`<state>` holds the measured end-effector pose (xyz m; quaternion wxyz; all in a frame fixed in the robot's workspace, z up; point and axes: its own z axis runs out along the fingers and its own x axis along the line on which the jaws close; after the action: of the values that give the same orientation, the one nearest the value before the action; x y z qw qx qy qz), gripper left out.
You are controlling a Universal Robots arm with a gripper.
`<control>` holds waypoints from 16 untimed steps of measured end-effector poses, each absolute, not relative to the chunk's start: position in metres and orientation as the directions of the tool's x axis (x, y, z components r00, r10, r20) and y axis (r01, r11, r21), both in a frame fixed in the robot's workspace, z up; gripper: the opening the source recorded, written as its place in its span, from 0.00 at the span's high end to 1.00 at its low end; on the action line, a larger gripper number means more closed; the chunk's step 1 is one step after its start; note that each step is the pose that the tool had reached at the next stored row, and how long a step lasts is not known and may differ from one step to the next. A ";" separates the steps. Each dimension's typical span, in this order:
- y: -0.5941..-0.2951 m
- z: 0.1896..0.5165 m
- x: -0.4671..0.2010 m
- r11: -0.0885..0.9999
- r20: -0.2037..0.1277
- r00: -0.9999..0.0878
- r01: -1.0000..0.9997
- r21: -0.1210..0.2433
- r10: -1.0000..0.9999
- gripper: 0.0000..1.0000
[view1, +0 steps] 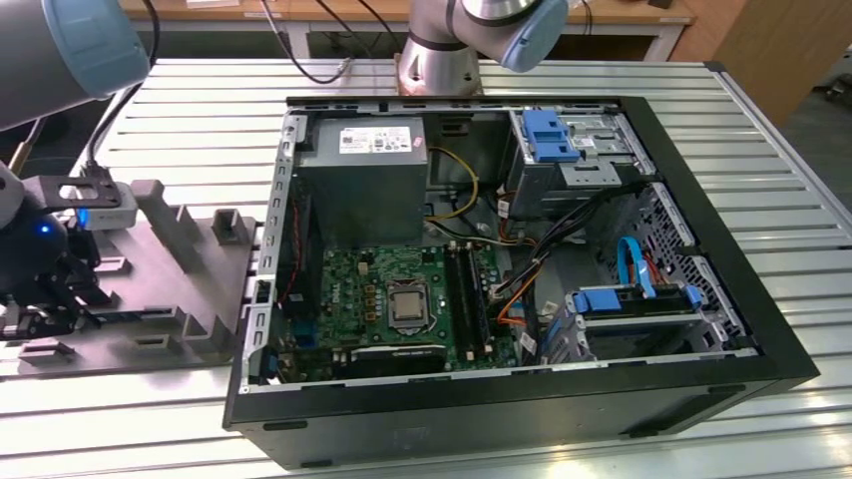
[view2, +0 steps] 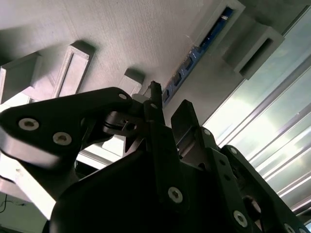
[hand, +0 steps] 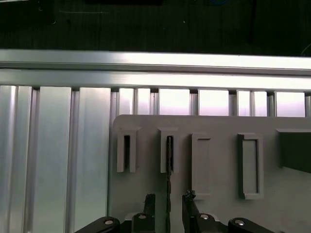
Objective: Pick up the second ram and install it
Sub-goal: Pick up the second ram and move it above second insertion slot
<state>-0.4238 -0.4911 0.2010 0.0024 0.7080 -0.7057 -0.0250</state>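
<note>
The pincer hangs open over the grey holder plate, which lies on the slatted counter, to the exterior view's left of the open computer case. The second ram stands on edge in the plate's slots, between the two fingers, with a narrow gap on each side and neither touching it

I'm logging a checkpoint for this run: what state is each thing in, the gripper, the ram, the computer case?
gripper: open, jaws on either side of the second ram, not closed on it.
second ram: standing on edge in a slot of the grey holder plate, not gripped.
computer case: lying on its side, open, motherboard exposed.
</note>
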 end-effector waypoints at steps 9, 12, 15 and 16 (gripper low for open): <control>-0.491 0.199 -0.424 -0.004 -0.032 0.003 -0.999 0.038 -0.999 0.64; -0.491 0.198 -0.424 -0.004 -0.032 0.003 -0.999 0.038 -0.999 0.64; -0.491 0.198 -0.424 -0.004 -0.032 0.003 -0.999 0.037 -0.999 0.64; -0.491 0.198 -0.424 -0.004 -0.032 0.003 -0.999 0.037 -0.999 0.64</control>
<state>-0.4239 -0.4911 0.1984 0.0019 0.7081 -0.7057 -0.0246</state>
